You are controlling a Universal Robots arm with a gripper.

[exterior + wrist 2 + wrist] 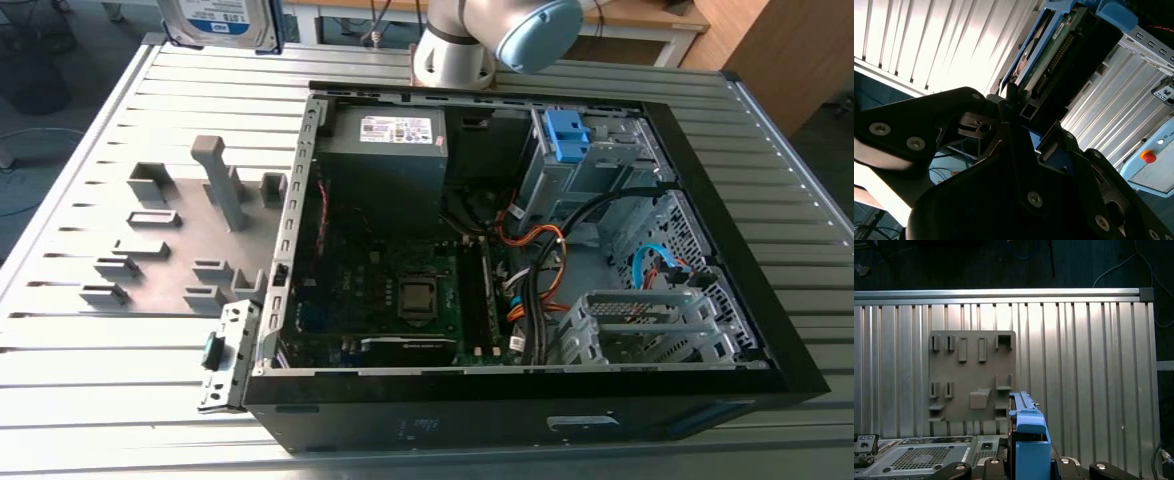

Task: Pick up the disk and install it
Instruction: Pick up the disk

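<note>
The disk (220,22), silver with a white-and-blue label, hangs in the air at the exterior view's upper left, above the table's far corner and clear of the open computer case (287,250). In the second wrist view my gripper (1026,112) is shut on the disk (1054,50), whose green board and blue side rail face the camera. In the first wrist view the disk's blue rail (1028,432) stands on edge between the black fingers (999,465).
A grey fixture plate (174,230) with upright holders lies on the ribbed metal table (80,350), left of the case. Inside the case are a power-supply box (387,150), a blue bracket (567,135), loose cables (534,260) and a metal drive cage (641,320). The arm's base (454,55) stands behind the case.
</note>
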